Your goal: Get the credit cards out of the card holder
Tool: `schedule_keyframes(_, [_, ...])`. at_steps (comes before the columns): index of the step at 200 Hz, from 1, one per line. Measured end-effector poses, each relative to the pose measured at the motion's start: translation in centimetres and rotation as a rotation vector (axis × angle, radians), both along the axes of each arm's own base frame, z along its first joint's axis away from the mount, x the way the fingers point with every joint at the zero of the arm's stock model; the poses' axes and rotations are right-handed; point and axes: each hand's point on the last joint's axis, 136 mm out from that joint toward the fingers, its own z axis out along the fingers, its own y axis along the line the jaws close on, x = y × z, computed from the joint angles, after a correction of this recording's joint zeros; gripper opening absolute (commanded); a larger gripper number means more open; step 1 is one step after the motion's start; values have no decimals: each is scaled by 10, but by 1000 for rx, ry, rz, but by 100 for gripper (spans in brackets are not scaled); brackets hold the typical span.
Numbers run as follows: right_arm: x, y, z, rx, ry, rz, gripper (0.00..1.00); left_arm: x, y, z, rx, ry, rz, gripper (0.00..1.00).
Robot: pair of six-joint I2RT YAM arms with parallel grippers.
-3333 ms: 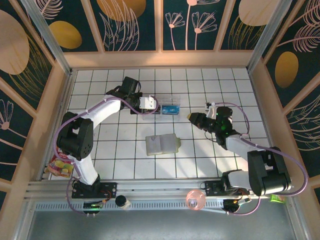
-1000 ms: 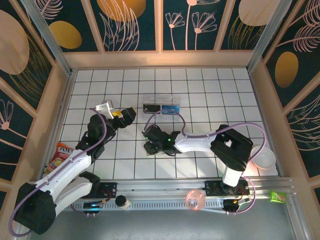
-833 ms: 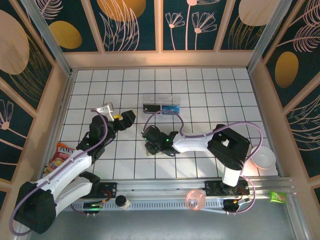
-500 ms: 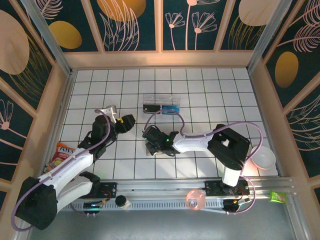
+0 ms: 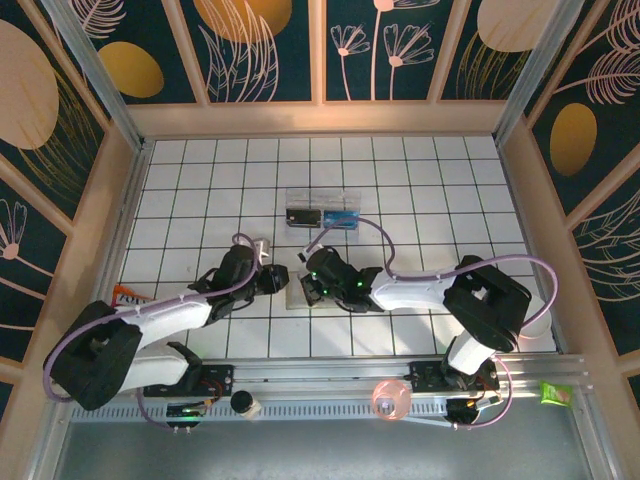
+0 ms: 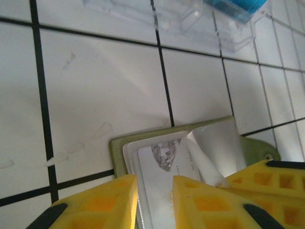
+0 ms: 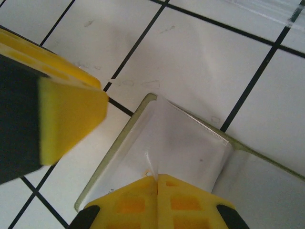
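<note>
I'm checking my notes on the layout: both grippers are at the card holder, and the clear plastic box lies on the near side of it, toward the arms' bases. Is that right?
Not quite. The clear plastic box lies on the far side of the card holder, not the near side, as the top external view shows. The left gripper and the right gripper are indeed both at the holder.

Right tool (image 7: 157, 182) pinched, left tool (image 6: 155, 191) ajar

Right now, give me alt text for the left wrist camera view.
The yellow left gripper, narrowly parted, is poised over a white card in the open olive card holder on a tiled table; a clear box lies beyond.
</note>
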Motion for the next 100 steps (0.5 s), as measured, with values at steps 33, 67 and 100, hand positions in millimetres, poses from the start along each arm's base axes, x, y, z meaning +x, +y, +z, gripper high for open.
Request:
schedule_keyframes(33, [-3, -5, 3, 23, 9, -19, 22, -5, -15, -10, 17, 37, -49, 22])
schedule_keyframes(67, [-3, -11, 17, 78, -14, -42, 43, -7, -30, -8, 15, 45, -95, 21])
schedule_keyframes(100, [0, -29, 38, 134, -62, -104, 44, -10, -53, -4, 5, 54, -162, 22])
